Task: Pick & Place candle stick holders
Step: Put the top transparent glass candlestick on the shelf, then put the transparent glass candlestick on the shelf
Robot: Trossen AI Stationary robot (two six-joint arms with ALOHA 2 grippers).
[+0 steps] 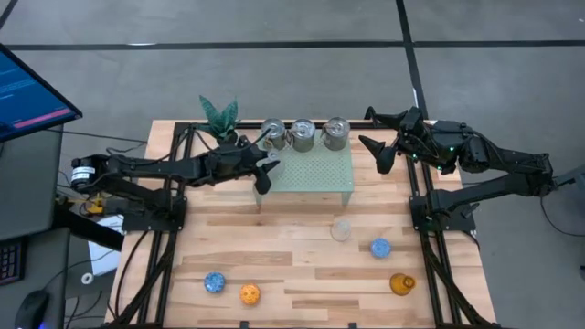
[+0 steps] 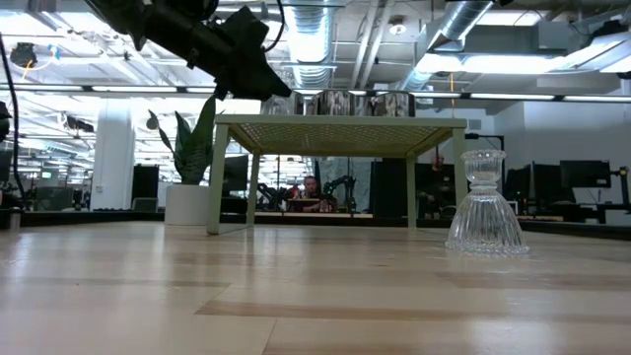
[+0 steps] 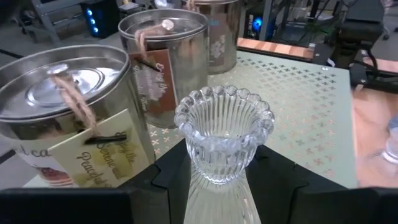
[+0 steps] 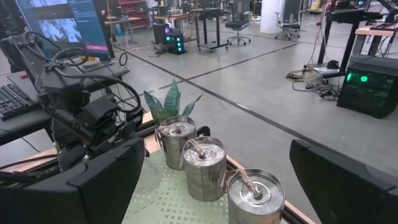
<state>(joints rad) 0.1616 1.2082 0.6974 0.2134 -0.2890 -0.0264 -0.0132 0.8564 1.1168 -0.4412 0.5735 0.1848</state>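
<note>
**Glass holder up at the stand, left arm has it**

I've got the left gripper (image 3: 217, 186) over the near-left corner of the green stand (image 1: 315, 172), and its fingers (image 3: 165, 177) are clamped round the stem of a clear glass holder (image 3: 224, 134). Wrist camera shows it upright, beaded rim up, just in front of the silver tins (image 3: 68, 118). I can't tell yet whether its foot touches the stand top.

My read on handling: this ribbed glass is hard, slick and breakable. It won't give at all, so squeezing harder buys nothing. The narrow waist under the bowl is where I'd want the grip, and that's about where I have it. I'd set it down gently; a tilt could chip the rim or knock a tin.

Count now. Three silver tins (image 1: 303, 133) in a row along the far edge of the stand. Down on the bench (image 1: 274, 247): a second clear glass one (image 1: 341, 228) near the middle, two blue (image 1: 380, 247) and (image 1: 215, 282), one orange (image 1: 249, 293), one amber (image 1: 401, 284) at near right. That makes nine with the one I'm carrying.

Right gripper (image 1: 382, 151) waits off the stand's far-right corner, fingers spread, nothing in them. Plant (image 1: 219, 115) sits at far left.
</note>
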